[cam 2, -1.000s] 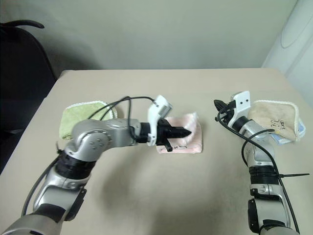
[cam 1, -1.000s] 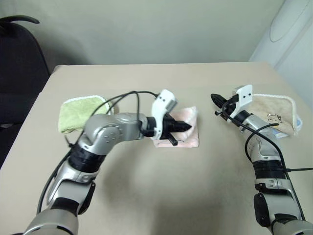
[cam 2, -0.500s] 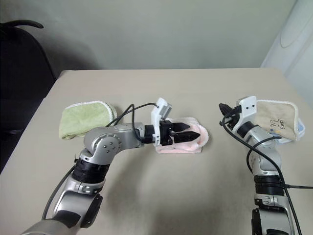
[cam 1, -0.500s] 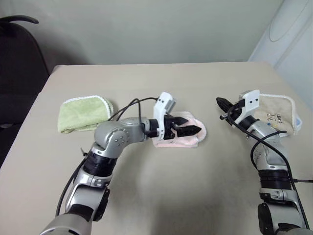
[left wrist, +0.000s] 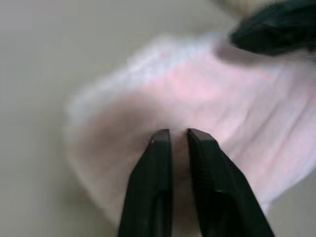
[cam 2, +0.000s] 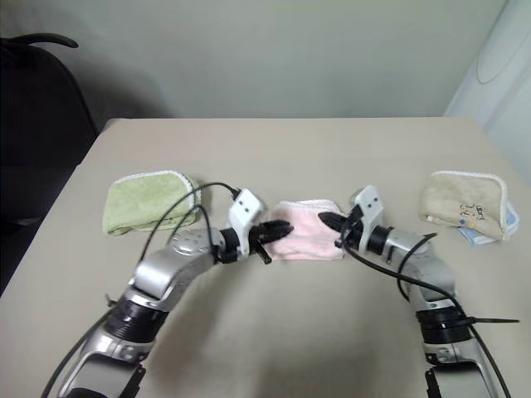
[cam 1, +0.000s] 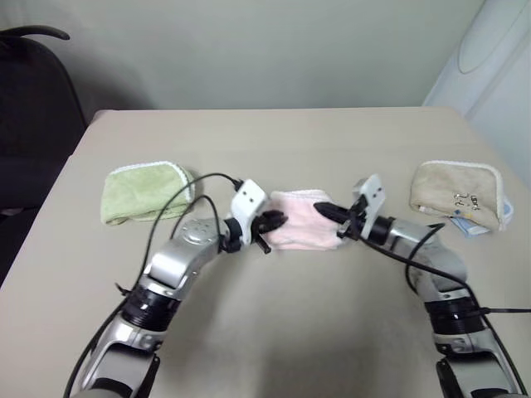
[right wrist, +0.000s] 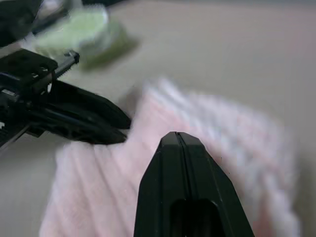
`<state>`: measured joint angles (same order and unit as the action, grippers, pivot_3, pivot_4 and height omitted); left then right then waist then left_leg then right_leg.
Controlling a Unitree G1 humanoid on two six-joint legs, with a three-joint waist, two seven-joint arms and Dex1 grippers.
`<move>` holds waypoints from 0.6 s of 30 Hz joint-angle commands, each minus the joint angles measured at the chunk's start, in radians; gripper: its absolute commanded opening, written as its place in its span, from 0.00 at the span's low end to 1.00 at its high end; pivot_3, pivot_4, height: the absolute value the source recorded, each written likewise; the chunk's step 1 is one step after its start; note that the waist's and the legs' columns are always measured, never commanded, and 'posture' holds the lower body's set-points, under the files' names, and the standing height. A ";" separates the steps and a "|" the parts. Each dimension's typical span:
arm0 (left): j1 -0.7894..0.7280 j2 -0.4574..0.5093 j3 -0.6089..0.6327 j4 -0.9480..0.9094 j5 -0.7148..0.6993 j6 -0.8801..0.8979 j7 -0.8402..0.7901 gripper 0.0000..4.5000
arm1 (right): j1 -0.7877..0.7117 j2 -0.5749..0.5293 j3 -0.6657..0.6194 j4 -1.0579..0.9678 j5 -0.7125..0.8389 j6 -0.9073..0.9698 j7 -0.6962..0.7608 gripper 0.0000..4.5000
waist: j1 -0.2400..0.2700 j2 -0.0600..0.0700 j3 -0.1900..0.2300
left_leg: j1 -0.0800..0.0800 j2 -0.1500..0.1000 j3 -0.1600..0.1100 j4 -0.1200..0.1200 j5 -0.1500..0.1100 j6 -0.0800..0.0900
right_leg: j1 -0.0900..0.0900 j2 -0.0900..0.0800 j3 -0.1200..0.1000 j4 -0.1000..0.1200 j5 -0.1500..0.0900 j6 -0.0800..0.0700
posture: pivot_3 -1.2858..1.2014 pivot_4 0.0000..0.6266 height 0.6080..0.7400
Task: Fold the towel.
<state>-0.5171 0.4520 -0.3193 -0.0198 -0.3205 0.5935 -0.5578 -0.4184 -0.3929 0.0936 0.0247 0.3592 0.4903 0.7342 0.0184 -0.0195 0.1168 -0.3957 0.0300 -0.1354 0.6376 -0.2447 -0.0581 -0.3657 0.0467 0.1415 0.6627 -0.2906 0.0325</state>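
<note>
The pale pink towel lies folded into a small pad at the middle of the table. My left gripper sits low at the towel's left edge. In the left wrist view its fingertips rest on the pink cloth, open by a narrow gap with no cloth seen between them. My right gripper is shut, and its tip hovers above the towel's right edge. In the right wrist view the shut gripper lies over the pink towel, facing the left gripper.
A folded light green towel lies at the left of the tan table. A beige towel lies at the right, with a pale blue item beside it. A dark chair stands past the table's far left corner.
The left gripper opened, drew back from over the towel to its left edge and sank, its jaws narrowing again. The right gripper swung left from beside the beige towel to the pink towel's right edge.
</note>
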 commanded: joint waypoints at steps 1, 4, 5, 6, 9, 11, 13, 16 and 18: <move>-0.001 -0.007 -0.037 0.081 0.096 -0.052 -0.006 0.18 | 0.014 0.003 0.030 0.045 -0.059 -0.040 -0.013 0.00 | 0.000 0.000 0.000 | 0.000 0.000 0.000 0.000 0.000 0.000 | 0.000 0.000 0.000 0.000 0.000 0.000 | 0.52 0.24 1.00; 0.015 -0.020 -0.012 0.098 0.107 -0.065 -0.014 0.18 | 0.030 -0.002 0.032 0.056 -0.084 -0.066 -0.021 0.00 | -0.001 0.001 -0.002 | 0.002 0.000 0.000 0.000 0.000 0.000 | 0.002 0.000 0.000 0.000 0.000 0.000 | 0.52 0.24 1.00; 0.022 -0.028 0.012 0.082 0.092 -0.070 -0.019 0.18 | 0.034 -0.006 0.025 0.045 -0.085 -0.073 -0.021 0.00 | -0.001 0.001 -0.002 | 0.003 0.000 0.000 0.000 0.000 0.001 | 0.004 0.000 -0.001 -0.001 0.000 0.000 | 0.52 0.24 1.00; 0.030 -0.042 0.050 0.056 0.063 -0.071 -0.019 0.18 | 0.037 -0.009 0.011 0.027 -0.077 -0.078 -0.018 0.00 | -0.001 0.001 -0.002 | 0.005 0.000 -0.001 0.000 -0.003 0.005 | 0.006 0.000 -0.001 -0.001 0.000 0.000 | 0.52 0.24 1.00; 0.047 -0.086 0.184 -0.035 -0.044 -0.035 -0.001 0.18 | 0.042 -0.022 -0.050 -0.041 -0.031 -0.075 -0.012 0.00 | -0.001 0.001 -0.002 | 0.005 0.000 0.000 0.001 -0.005 0.009 | 0.006 0.000 -0.001 -0.001 0.000 0.000 | 0.52 0.24 1.00; 0.053 -0.107 0.258 -0.079 -0.109 0.018 0.018 0.18 | 0.043 -0.031 -0.089 -0.082 0.003 -0.061 -0.009 0.00 | -0.001 0.000 -0.002 | 0.003 0.000 0.000 0.001 -0.001 0.002 | 0.005 0.000 -0.001 -0.001 0.000 0.000 | 0.52 0.24 1.00; 0.065 -0.125 0.342 -0.133 -0.196 0.092 0.044 0.18 | 0.046 -0.049 -0.139 -0.127 0.039 -0.045 -0.008 0.00 | -0.001 0.000 -0.002 | 0.002 0.000 0.001 0.001 0.000 0.000 | 0.004 0.000 -0.001 -0.001 0.000 0.000 | 0.52 0.24 1.00; 0.084 -0.146 0.449 -0.188 -0.327 0.231 0.093 0.18 | 0.041 -0.077 -0.195 -0.150 0.063 -0.036 -0.015 0.00 | -0.001 0.000 -0.002 | 0.002 0.000 0.003 0.001 0.000 0.000 | 0.004 0.000 0.000 -0.001 0.000 0.000 | 0.52 0.24 1.00; 0.098 -0.155 0.502 -0.194 -0.401 0.323 0.125 0.22 | 0.030 -0.087 -0.221 -0.145 0.073 -0.034 -0.023 0.00 | -0.001 0.000 -0.002 | 0.003 0.000 0.003 0.001 0.000 0.000 | 0.005 0.000 0.000 -0.001 0.000 0.001 | 0.52 0.24 1.00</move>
<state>-0.4300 0.3075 0.1396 -0.1757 -0.6424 0.8298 -0.4635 -0.3708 -0.4728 -0.0893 -0.0897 0.4065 0.4554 0.7240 0.0177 -0.0193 0.1150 -0.3928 0.0297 -0.1326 0.6390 -0.2446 -0.0585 -0.3611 0.0470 0.1415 0.6619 -0.2911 0.0333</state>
